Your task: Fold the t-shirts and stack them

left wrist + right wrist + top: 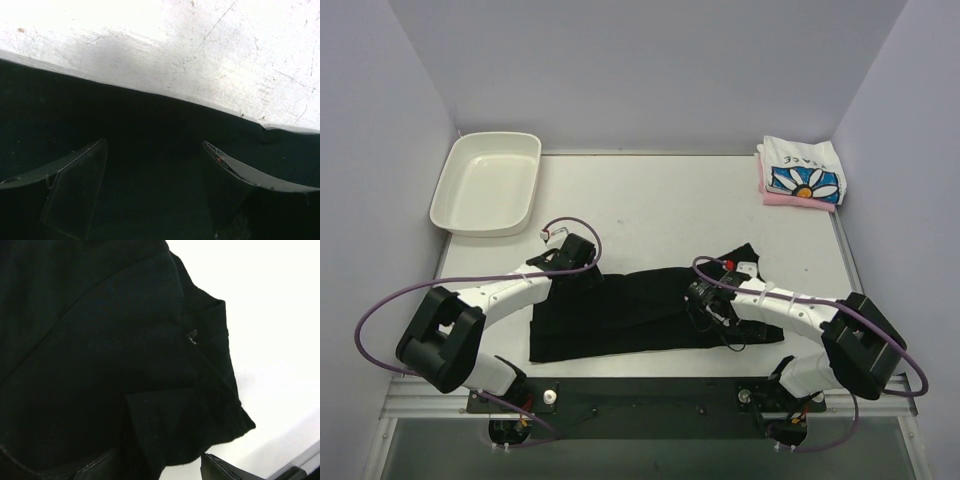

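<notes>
**Item 1.** White oblong plastic tray (533, 180). It stands upright with rounded corners at the far left corner of the white table (650, 200). Its inside shows only its own plain white floor.

**Item 2.** Large plain black cloth t-shirt (620, 315). It lies flat on the near middle of the table as a long band running left to right. The right end reaches up toward the far side. It is outside the tray and well apart from it. In the right wrist view a small pale tag (192, 336) sits at a seam near the shirt's edge.

**Item 3.** White cloth t-shirt with blue daisy print (802, 170). It is folded at the far right corner of the table and lies on top of item 4.

**Item 4.** Pink cloth t-shirt (798, 201). It is folded beneath item 3, with only its left and near edges showing. The stack is well apart from the black shirt.

**Item 5.** Left gripper (575, 255). It is at the far left edge of the black band. In the left wrist view its fingers (75, 190) are spread wide and low over the black cloth. The shirt's edge and bare table lie just beyond, and nothing is clamped.

**Item 6.** Right gripper (705, 300). It is over the right part of the band. In the right wrist view only its fingertips (225, 469) show, at the bottom edge and partly apart. A turned-over flap of black cloth runs down between them. Whether the pads touch the cloth cannot be told.
</notes>
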